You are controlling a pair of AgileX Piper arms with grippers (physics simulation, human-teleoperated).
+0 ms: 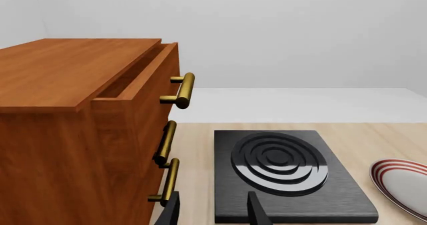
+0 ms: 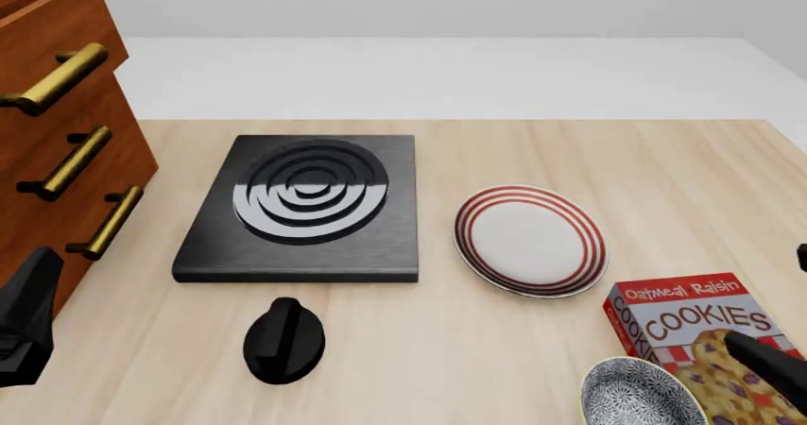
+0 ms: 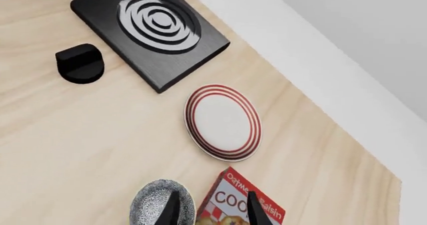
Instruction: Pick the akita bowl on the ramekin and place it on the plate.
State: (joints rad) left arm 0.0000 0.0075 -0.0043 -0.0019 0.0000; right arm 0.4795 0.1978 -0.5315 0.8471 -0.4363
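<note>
Right gripper (image 3: 208,210), jaws apart and empty, hangs over the near corner where the akita bowl (image 2: 641,395) sits touching the cookie box (image 2: 706,345), short of the plate (image 2: 530,239); a descending finger could snag the box.
</note>
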